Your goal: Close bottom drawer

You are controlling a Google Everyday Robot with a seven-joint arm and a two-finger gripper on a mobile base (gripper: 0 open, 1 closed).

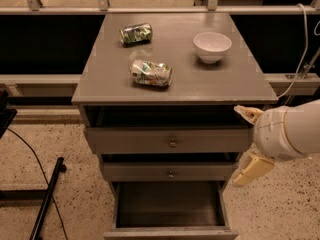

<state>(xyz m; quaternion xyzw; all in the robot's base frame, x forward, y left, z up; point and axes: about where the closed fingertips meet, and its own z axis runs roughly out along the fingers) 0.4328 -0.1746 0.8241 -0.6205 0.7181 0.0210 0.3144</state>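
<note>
Tool (241, 145) released, empty, at the right front of the grey bench (220, 81).
Bottom drawer (170, 206) stands pulled out, below and left of the tool, over speckled floor (75, 204). Above and left of the tool, a crushed can (151, 73) and white bowl (212, 46) sit on the bench.

The bench (220, 84) and bottom drawer (170, 232) are grey, the bowl (212, 46) white, the back can (136, 34) and front can (151, 73) green-and-white print; the cream tool (245, 145) hangs by the bench's front right corner.

No lettering seems legible, even on the cans (151, 73).
</note>
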